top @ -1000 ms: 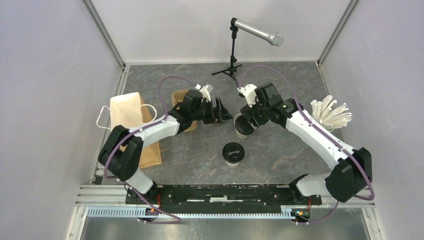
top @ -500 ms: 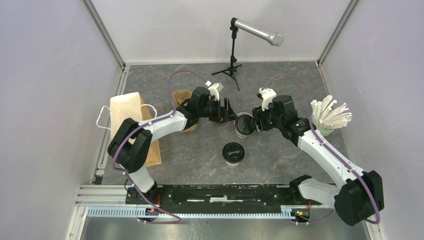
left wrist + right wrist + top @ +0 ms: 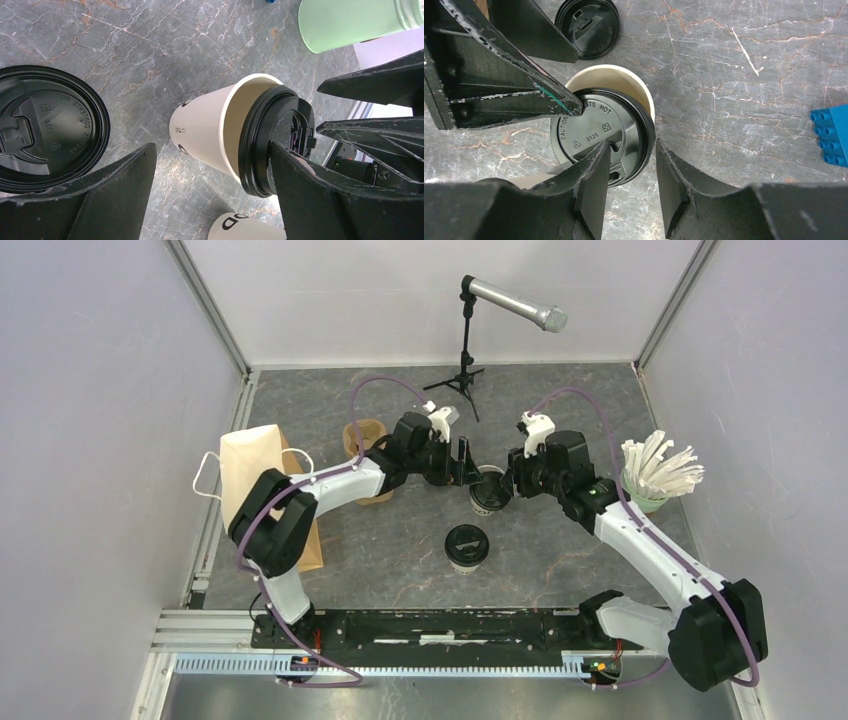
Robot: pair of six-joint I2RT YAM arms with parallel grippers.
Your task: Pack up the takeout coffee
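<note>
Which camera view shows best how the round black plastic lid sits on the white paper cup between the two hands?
Left wrist: the round black plastic lid sits crooked, the white paper cup partly uncovered. Right wrist looks down on it; top external shows it small.

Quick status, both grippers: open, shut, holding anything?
Left gripper: open, one finger at the cup's lid, holding nothing.
Right gripper: nearly closed at the crooked lid; grip unclear.

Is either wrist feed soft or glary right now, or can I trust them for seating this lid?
Left wrist: lid and cup sharp, the left tool slightly soft at the frame's bottom. Right wrist: embossed lid text legible, no glare, the right tool a dark foreground. Top external: evenly lit, soft shadows, cup small.
</note>
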